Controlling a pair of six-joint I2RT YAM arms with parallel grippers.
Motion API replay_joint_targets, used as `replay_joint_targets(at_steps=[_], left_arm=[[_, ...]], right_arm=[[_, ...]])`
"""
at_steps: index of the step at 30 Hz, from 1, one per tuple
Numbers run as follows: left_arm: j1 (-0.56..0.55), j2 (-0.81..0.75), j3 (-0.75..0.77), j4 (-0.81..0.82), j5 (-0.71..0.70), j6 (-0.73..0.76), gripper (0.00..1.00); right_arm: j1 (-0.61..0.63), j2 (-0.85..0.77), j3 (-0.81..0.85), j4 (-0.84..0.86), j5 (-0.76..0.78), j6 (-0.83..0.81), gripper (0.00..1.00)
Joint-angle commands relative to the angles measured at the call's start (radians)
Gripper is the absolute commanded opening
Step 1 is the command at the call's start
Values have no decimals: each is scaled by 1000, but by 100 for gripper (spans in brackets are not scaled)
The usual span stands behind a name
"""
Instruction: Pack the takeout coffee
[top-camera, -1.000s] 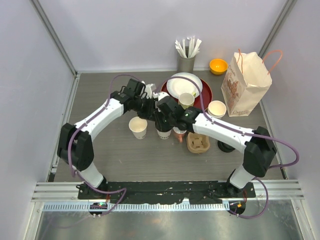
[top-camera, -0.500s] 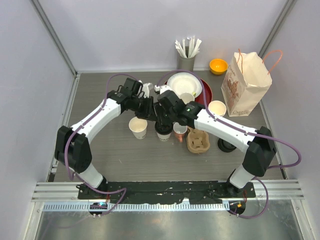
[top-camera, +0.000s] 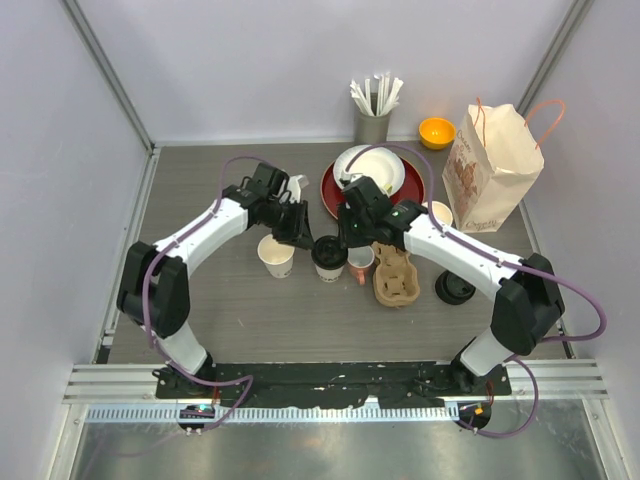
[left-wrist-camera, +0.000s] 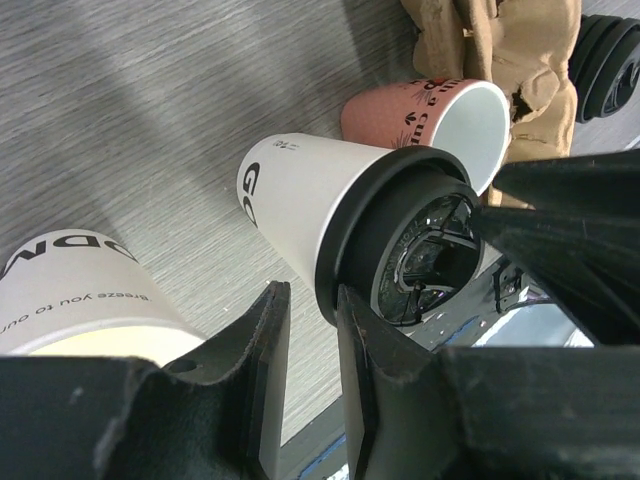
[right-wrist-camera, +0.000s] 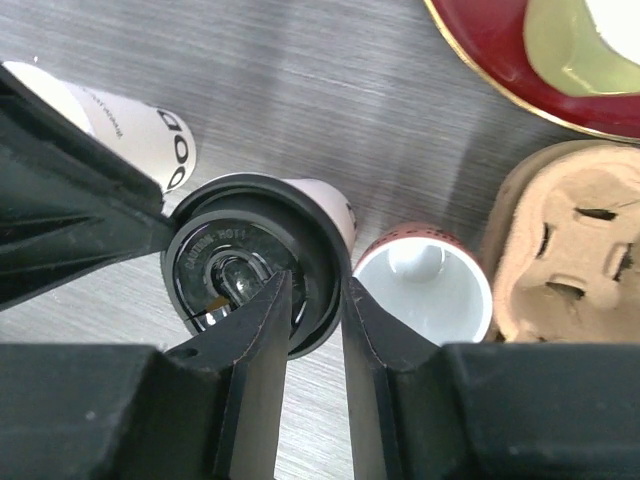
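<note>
A cream paper cup with a black lid stands mid-table; it also shows in the left wrist view and the right wrist view. My right gripper is nearly shut, and the lid's rim runs between its fingers at the lid's right edge. My left gripper is nearly shut with the lid's rim between the fingers; its tip is at the lid's left rim. A second cream cup stands open to the left. A second black lid lies on the table to the right.
A pink cup stands right of the lidded cup, next to a brown pulp carrier. A paper bag stands back right. A red plate, a white dish, a white cup, a straw holder and an orange bowl are behind.
The black lid has come down onto the middle cup. My right wrist has swung back and to the right. My left gripper has stayed by the cup's left side.
</note>
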Motion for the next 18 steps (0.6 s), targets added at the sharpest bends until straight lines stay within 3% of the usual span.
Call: replay_joint_targets(at_steps=[1,18], left_arm=[[7,14,-1,33,21,-10,29],[8,71,-51,83,19,-28,21]], right_arm=[[7,-30,-4,73,-60,5,32],[-1,3,-86,73,-20,-7,25]])
